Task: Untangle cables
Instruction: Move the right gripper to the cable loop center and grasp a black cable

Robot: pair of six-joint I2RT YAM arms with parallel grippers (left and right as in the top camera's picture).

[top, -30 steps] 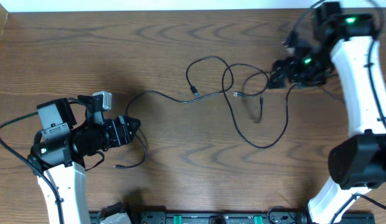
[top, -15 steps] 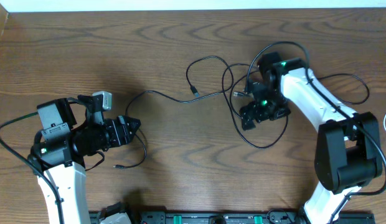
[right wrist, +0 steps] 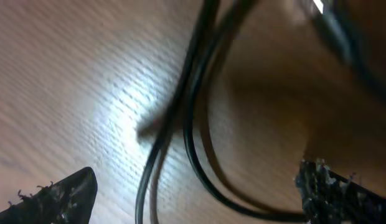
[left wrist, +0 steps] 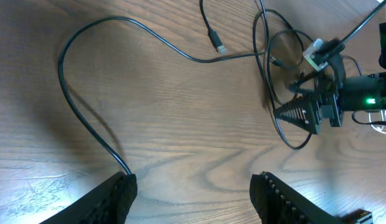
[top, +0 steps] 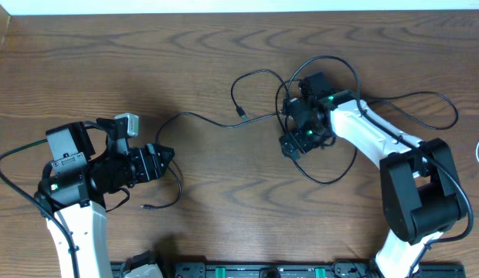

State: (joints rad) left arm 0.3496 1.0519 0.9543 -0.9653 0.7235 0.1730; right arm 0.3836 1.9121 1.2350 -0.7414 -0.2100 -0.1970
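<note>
Right wrist: cables (right wrist: 187,143) between tool (right wrist: 196,190) fingers (right wrist: 56,196)

Rt wrist: cables (right wrist: 188,130) blurry, fingers (right wrist: 59,196) cropped.

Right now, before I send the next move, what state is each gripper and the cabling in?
left gripper, open, gripping nothing, one cable running right up beside it.
right gripper, open, straddling cable strands.
cables, tangled, loops crossing by the right gripper.
USB plug, free end, not gripped.
</note>
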